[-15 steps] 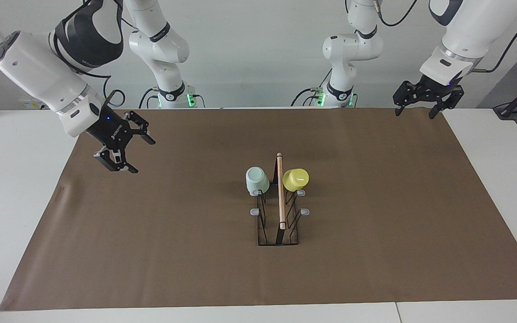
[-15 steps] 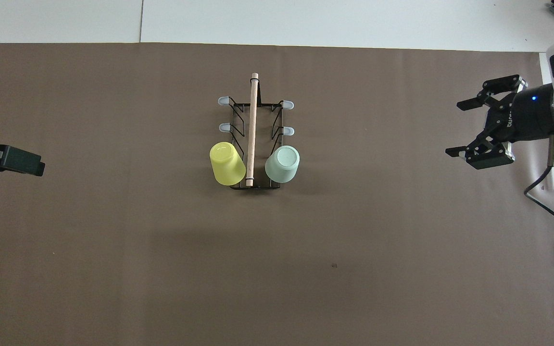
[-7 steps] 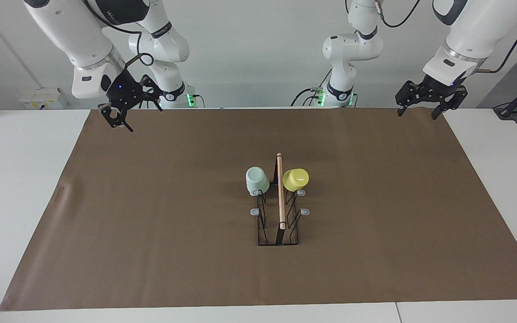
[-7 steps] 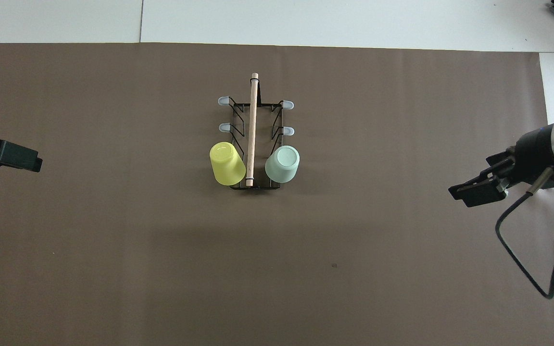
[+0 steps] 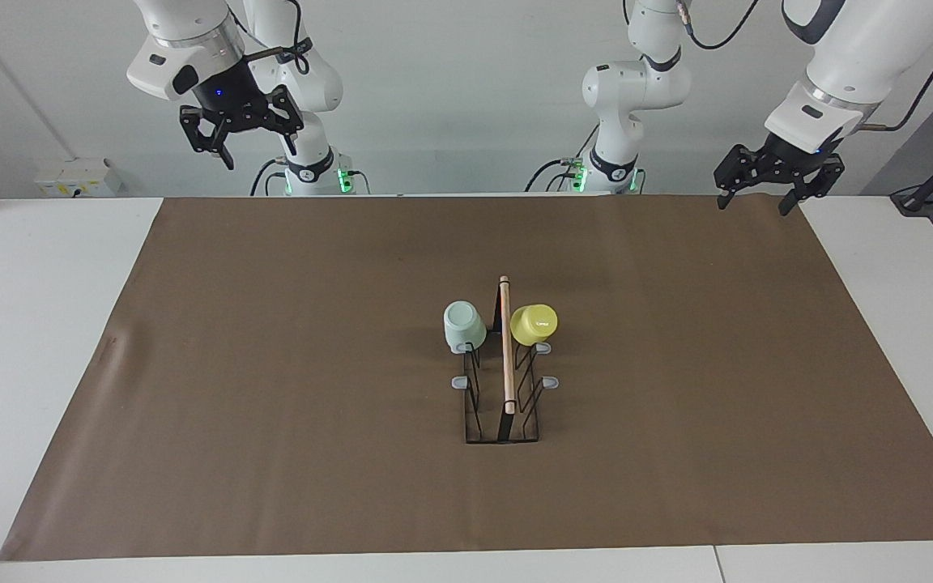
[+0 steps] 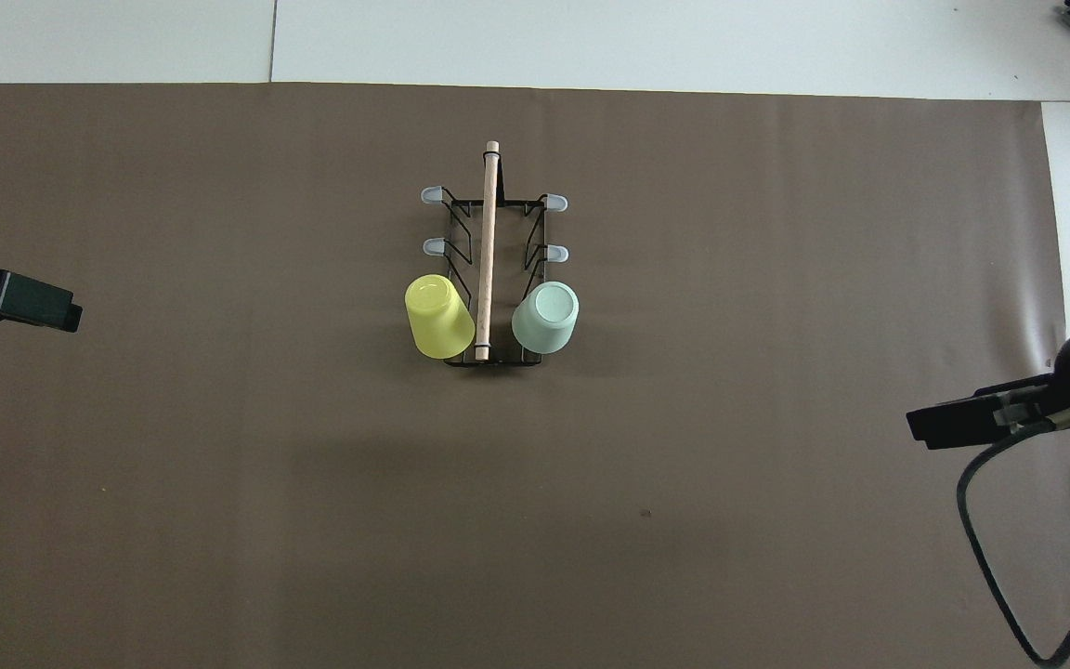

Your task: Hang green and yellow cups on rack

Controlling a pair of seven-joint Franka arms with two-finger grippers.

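Observation:
The black wire rack with a wooden rod stands in the middle of the brown mat; it also shows in the overhead view. The mint green cup hangs bottom-up on the prong nearest the robots on the right arm's side. The yellow cup hangs the same way on the left arm's side. My right gripper is open and empty, high over the mat's edge by its base. My left gripper is open and empty over the mat's side edge.
The brown mat covers most of the white table. Several grey-tipped prongs of the rack, farther from the robots than the cups, carry nothing.
My right gripper has risen and drawn back to high up by its base. The left arm waits almost still. The cups and rack have not moved.

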